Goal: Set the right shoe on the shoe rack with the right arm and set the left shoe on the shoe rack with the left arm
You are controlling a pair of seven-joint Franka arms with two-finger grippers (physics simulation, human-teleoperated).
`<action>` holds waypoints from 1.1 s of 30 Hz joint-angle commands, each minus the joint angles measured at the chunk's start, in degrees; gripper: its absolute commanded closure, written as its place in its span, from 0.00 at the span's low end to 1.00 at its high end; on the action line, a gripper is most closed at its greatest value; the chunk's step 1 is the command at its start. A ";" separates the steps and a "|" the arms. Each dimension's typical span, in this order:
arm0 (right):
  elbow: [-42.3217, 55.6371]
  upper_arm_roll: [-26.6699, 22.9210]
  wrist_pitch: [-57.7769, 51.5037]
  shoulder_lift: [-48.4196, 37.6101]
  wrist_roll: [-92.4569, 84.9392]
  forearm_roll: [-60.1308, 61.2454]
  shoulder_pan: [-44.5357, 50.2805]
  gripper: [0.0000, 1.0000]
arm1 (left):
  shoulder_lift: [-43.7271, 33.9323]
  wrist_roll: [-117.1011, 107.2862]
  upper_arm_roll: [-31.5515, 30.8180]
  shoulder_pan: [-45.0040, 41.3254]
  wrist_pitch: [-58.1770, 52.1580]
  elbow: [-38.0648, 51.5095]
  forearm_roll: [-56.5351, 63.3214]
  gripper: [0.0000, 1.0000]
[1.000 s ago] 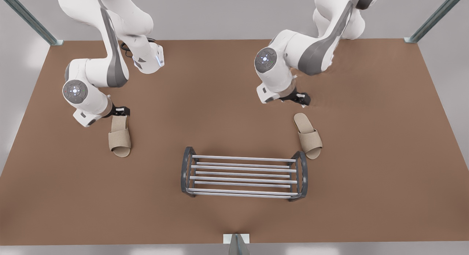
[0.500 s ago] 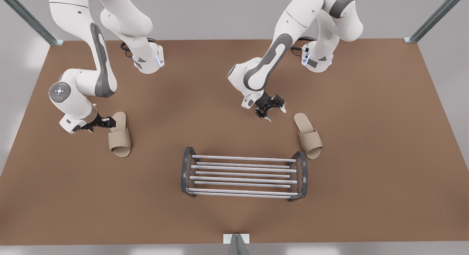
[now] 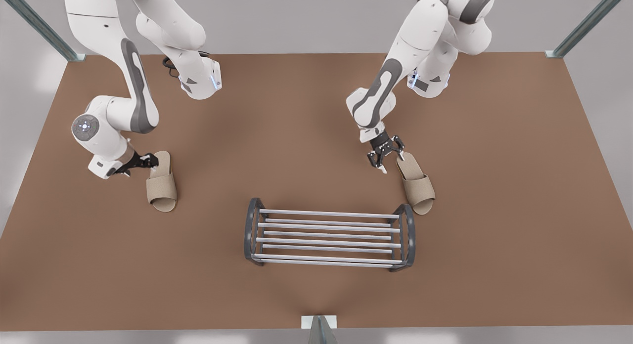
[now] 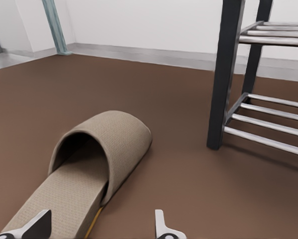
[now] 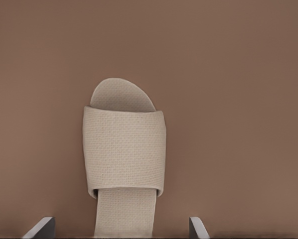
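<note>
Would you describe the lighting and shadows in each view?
Front view: soft, even light, only faint shadows under the rack. Left wrist view: table darker brown, a soft shadow under the rack; open left gripper at the slipper. Right wrist view: flat light, table dimmer far off; open right gripper.

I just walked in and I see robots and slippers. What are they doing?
Two robot arms are getting ready to pick up two beige slippers. The right gripper has its fingers open on either side of the heel of the slipper on the front view's left. The left gripper is open by the heel of the other slipper, beside the shoe rack. Both slippers lie on the brown table, not on the rack yet.
</note>
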 commanded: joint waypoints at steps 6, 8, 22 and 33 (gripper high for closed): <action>-1.85 -0.06 8.39 3.54 -8.58 0.06 -0.97 0.00 | -0.09 -23.89 1.91 0.94 1.34 -0.71 7.59 0.00; -1.94 -0.06 10.59 5.03 -8.50 0.06 -0.97 0.00 | -0.09 -20.02 2.61 0.94 0.90 -0.71 8.47 0.00; -1.94 -0.06 20.08 13.12 -9.02 -0.21 -3.43 0.00 | 2.20 1.87 5.69 1.20 -0.86 0.70 14.71 0.00; -1.76 0.03 20.17 13.12 -11.84 -0.21 -6.24 0.00 | 5.36 2.22 7.53 1.20 -0.77 3.69 17.43 0.00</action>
